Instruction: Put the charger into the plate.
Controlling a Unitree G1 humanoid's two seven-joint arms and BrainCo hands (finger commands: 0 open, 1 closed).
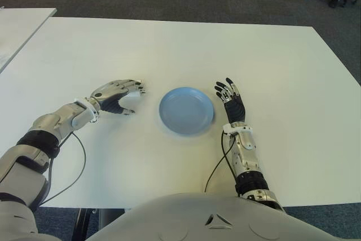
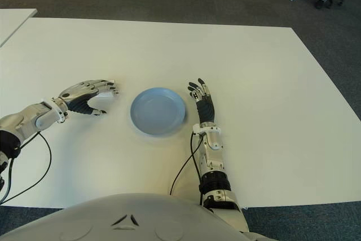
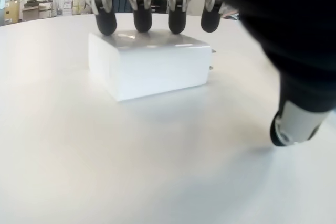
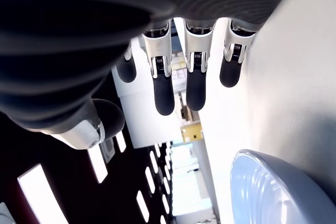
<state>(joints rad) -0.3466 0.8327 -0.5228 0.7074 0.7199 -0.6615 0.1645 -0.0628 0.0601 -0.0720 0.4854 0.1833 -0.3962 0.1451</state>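
Charger (image 3: 152,66) sits on the tabletop (image 1: 169,49) left of centre, under the left hand (image 1: 115,95), whose fingers (image 3: 142,17) touch its top, thumb still off. Pinch the sides firmly, then carry to the plate (image 1: 186,110). Right hand (image 1: 230,100), fingers apart, shows right of the plate.

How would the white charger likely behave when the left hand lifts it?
The charger looks like a rigid block, so it probably keeps its shape. Its smooth, glossy faces may slip under the left hand. Lying flat on the table, it seems unlikely to roll or tip.
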